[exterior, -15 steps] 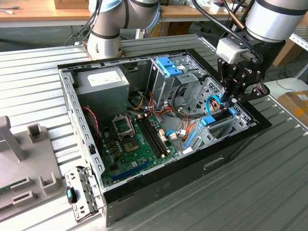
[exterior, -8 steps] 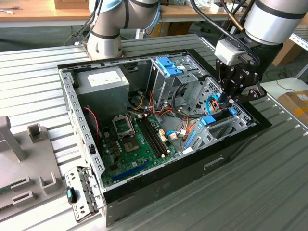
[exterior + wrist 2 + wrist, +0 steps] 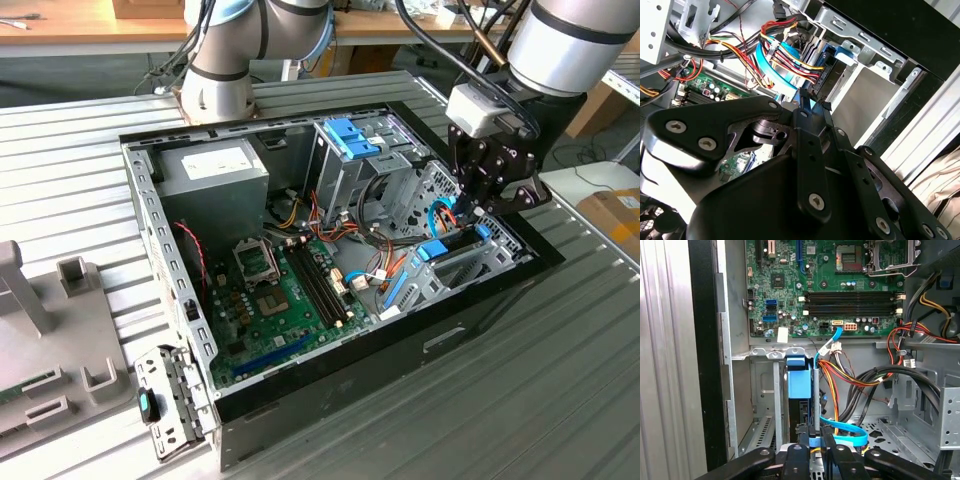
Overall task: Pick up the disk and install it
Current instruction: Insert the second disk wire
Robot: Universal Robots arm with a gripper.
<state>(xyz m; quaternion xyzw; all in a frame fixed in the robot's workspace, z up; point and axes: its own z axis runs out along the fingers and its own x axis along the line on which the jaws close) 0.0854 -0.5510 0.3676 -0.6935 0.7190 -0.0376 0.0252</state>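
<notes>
The disk stands edge-up in its bay, with the claw at the blue cable beside it.

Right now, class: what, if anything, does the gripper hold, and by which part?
The gripper does not hold the disk; its fingers are at the blue cable beside it inside the computer case.

Disk: flat drive edged in bright blue plastic bracket, standing on edge inside the open computer case, seated in the metal drive bay at the case's corner on the exterior view's right. In the exterior view only its blue bracket edge and a dark strip show above the bay. In the first wrist view the disk shows a blue bracket face with a raised blue tab, dark body beneath, upright between grey metal rails.
</notes>
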